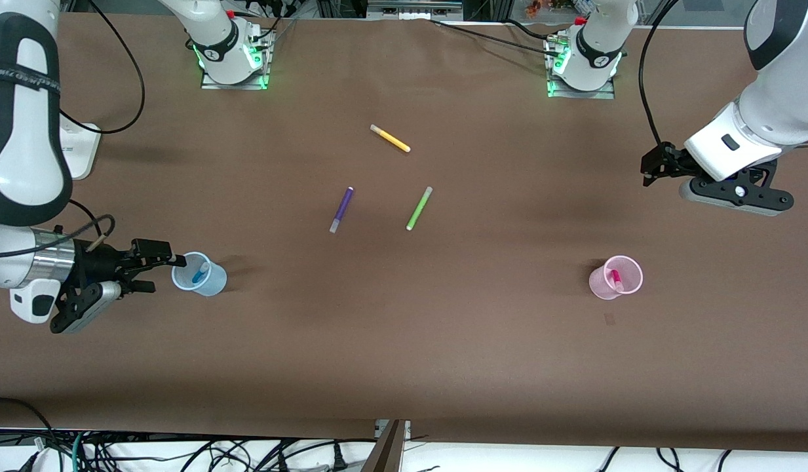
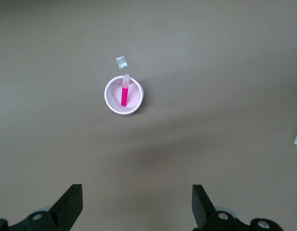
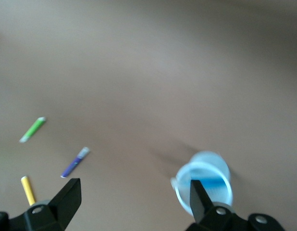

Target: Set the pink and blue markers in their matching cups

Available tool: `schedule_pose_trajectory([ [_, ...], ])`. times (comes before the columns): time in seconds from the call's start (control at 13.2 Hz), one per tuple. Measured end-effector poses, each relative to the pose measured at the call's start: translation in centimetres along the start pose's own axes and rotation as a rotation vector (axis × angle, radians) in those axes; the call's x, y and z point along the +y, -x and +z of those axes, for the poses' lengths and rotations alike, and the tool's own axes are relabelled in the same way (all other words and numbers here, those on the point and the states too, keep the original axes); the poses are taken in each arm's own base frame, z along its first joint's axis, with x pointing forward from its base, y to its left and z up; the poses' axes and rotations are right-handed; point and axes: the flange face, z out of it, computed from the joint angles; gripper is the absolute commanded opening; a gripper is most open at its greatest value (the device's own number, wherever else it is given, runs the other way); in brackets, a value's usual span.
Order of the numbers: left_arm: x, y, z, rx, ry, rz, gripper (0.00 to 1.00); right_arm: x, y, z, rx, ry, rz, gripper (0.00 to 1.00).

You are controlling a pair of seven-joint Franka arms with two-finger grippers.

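Observation:
The light blue cup [image 1: 213,282] stands upright toward the right arm's end of the table, with the blue marker [image 1: 198,273] leaning inside it. My right gripper [image 1: 160,272] hangs open high above this cup, nothing between its fingers. In the right wrist view the blue cup [image 3: 206,163] and blue marker [image 3: 212,185] show next to one fingertip [image 3: 199,197]. The pink cup [image 1: 600,285] stands toward the left arm's end and holds the pink marker [image 1: 616,280]. My left gripper [image 1: 649,172] is open, raised well away from it, and looks down on the pink cup [image 2: 112,98] and pink marker [image 2: 124,96].
Three loose pens lie mid-table: a yellow pen [image 1: 390,138] nearest the bases, a purple pen [image 1: 341,210] and a green pen [image 1: 419,208]. A small clear square [image 2: 121,62] lies on the brown table beside the pink cup.

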Motion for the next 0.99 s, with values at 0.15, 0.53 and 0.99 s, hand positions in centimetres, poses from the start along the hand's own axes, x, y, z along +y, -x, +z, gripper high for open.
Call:
schedule_pose_trajectory([
  [0.15, 0.5, 0.1, 0.3, -0.026, 0.003, 0.007, 1.0, -2.7, 0.5, -1.5, -0.074, 0.136, 0.131, 1.0],
  [0.53, 0.7, 0.0, 0.6, -0.034, 0.007, 0.004, 1.0, -6.6, 4.1, -6.5, -0.192, 0.297, 0.303, 1.0],
  [0.99, 4.6, -0.1, 0.5, -0.042, 0.0, 0.014, 1.0, -7.3, 10.0, -13.7, -0.09, 0.327, 0.345, 1.0],
])
